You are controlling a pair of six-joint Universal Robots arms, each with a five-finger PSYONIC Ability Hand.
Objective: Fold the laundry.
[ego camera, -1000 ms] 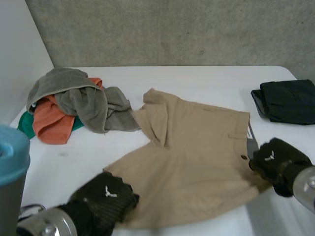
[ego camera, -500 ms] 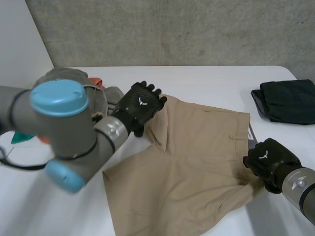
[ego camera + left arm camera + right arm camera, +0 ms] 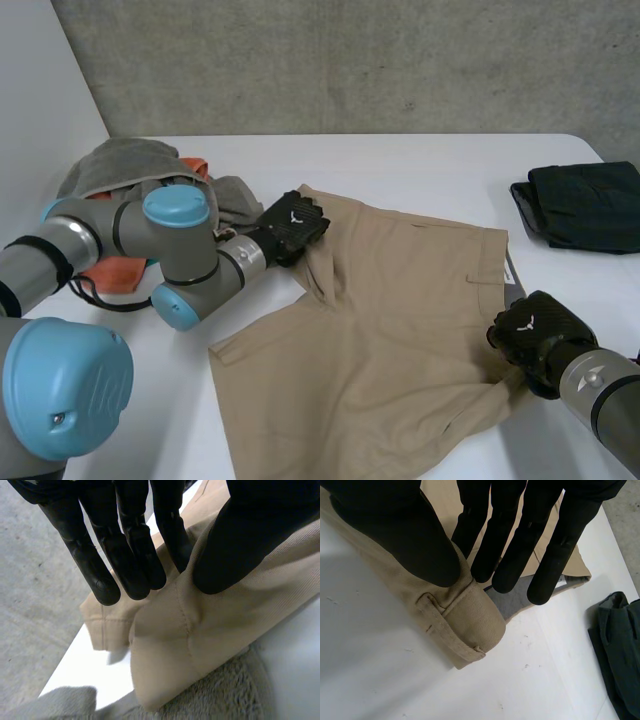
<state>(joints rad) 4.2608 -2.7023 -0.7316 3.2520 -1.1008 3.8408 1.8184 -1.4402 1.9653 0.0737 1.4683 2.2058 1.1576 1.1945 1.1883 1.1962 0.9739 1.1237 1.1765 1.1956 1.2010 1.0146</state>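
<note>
**Pinching the shorts at two edges**

You see the beige shorts point(image 3: 400, 320) lying spread on the middle of the white table point(image 3: 430, 160), waistband toward the robot's right and legs toward its left.

Your left hand point(image 3: 293, 228) sits at the far leg corner, just beside the heap of grey, orange and green laundry point(image 3: 140, 185). In the left wrist view, a raised fold of the beige cloth stands between the thumb point(image 3: 250, 535) and the straight fingers point(image 3: 132, 555), which pinch it from both sides. A grey towel point(image 3: 225, 695) lies directly under that fold.

Your right hand point(image 3: 535, 335) is at the near end of the waistband, at the shorts' right edge. In the right wrist view, its thumb point(image 3: 395, 530) presses on the waistband from one side and the fingers point(image 3: 505, 545) from the other, so the band is clamped and rolls over just past the fingertips. A belt loop point(image 3: 451, 630) shows on that roll, and grey lining is exposed beneath it.

A dark folded garment point(image 3: 585, 205) rests at the table's far right, well apart from the shorts.
</note>
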